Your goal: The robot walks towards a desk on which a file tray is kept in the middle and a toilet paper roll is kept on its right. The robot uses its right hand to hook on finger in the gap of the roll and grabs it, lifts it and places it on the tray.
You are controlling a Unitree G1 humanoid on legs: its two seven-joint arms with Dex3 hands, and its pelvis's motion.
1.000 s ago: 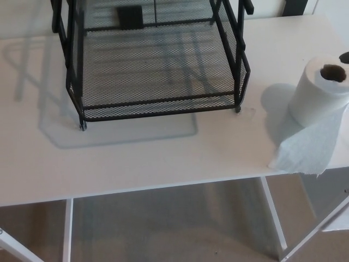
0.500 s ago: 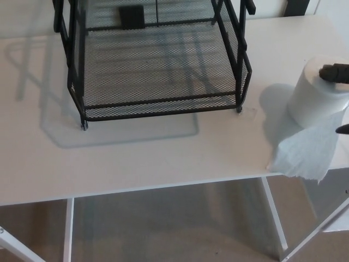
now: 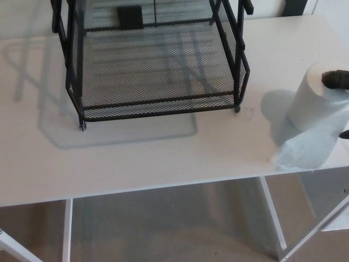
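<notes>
White toilet paper roll (image 3: 319, 103) sits at the right end of the desk (image 3: 163, 147), tipped a little, well apart from the black file tray (image 3: 158, 107) in the middle. I see only a bit of my right hand (image 3: 337, 79). It is closed on the roll, with one finger hooked in the hole on top and another black tip low by the side. A loose sheet (image 3: 302, 150) trails onto the desk.
</notes>
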